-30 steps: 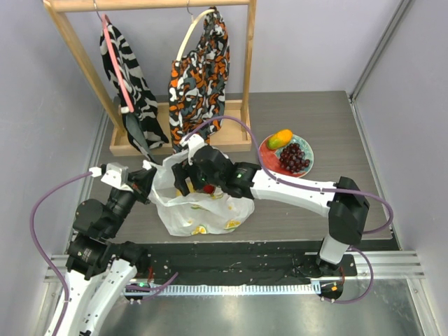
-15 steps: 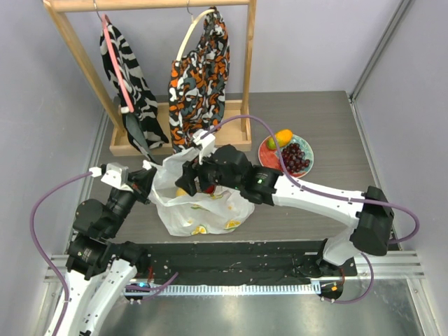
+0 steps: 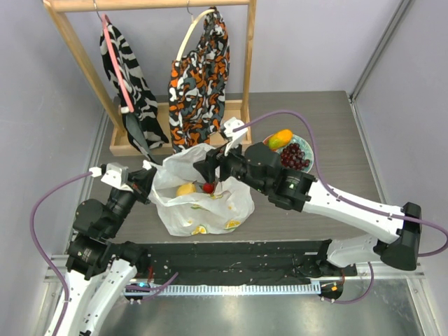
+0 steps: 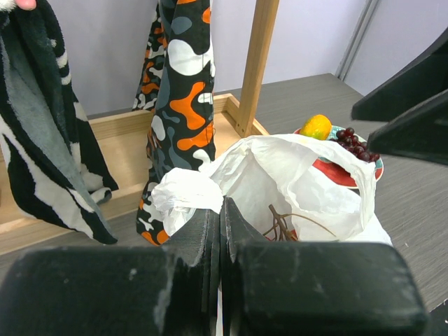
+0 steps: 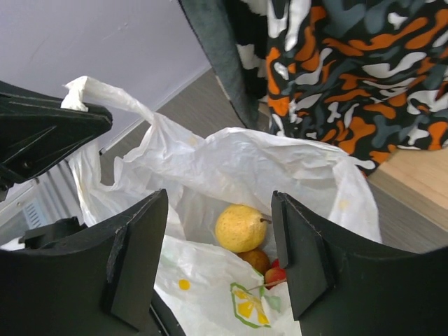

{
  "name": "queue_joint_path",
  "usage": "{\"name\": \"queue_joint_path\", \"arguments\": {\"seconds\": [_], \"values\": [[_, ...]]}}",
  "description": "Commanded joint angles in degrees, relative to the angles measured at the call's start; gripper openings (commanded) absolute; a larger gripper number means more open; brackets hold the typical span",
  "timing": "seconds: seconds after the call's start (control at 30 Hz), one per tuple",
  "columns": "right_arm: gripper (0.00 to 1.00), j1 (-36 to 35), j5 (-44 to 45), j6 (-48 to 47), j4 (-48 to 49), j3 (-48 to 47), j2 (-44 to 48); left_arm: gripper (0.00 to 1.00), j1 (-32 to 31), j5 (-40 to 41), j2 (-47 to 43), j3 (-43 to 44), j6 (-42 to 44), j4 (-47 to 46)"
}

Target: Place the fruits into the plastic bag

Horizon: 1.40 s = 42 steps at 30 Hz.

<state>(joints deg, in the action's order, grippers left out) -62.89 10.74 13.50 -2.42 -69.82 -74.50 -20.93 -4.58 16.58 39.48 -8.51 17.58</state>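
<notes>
- The thin, crinkly white plastic bag [image 3: 210, 210], printed with yellow-orange citrus slices, stands on the grey wood-grain surface [image 3: 329, 119], near the left-centre, with its mouth open upward.
- The left claw [image 4: 221, 210] has its fingers pressed together, pinching a bunched fold of the plastic bag at its left rim; in the top view the left claw [image 3: 148, 170] sits at the bag's left edge.
- The right claw [image 5: 218, 203] is spread, with nothing between its fingers. It hovers over the bag's open mouth, pointing down into it; in the top view the right claw [image 3: 208, 168] is over the bag's opening.
- The yellow pear [image 5: 239, 227] lies inside the bag, near the middle of the opening.
- The cluster of small red berries [image 3: 208, 187] lies inside the bag, just to the right of the pear.
- The orange-green mango [image 3: 280, 138] rests on the far side of a round red plate with a teal rim [image 3: 312, 155], to the right of the bag.
- The dark purple grape bunch [image 3: 294, 157] lies on the same plate, on the near side of the mango.
- A light wooden hanging rack [image 3: 246, 70] stands at the far edge of the surface, behind the bag.
- A black-and-white zebra-striped cloth [image 3: 129, 70] hangs on the left of the rack, and an orange, black and white patterned cloth [image 3: 199, 77] hangs on the right.
</notes>
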Motion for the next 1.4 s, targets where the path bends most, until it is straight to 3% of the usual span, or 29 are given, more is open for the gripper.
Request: {"name": "queue_joint_path", "arguments": {"seconds": [0.0, 0.43, 0.77, 1.37], "values": [[0.68, 1.45, 7.27, -1.72, -1.01, 0.91, 3.83, 0.0, 0.01, -0.69, -0.41, 0.59, 0.08, -1.15], [0.67, 15.68, 4.29, 1.8, -5.58, 4.6, 9.11, 0.0, 0.01, -0.52, -0.14, 0.59, 0.16, -1.06], [0.67, 27.37, -1.86, 3.9, -7.08, 7.5, 7.26, 0.0, 0.01, -0.61, -0.23, 0.59, 0.16, -1.15], [0.68, 40.21, -4.51, 5.31, -9.01, 11.11, 4.54, 0.0, 0.01, -0.52, -0.32, 0.68, 0.16, -1.15]]}}
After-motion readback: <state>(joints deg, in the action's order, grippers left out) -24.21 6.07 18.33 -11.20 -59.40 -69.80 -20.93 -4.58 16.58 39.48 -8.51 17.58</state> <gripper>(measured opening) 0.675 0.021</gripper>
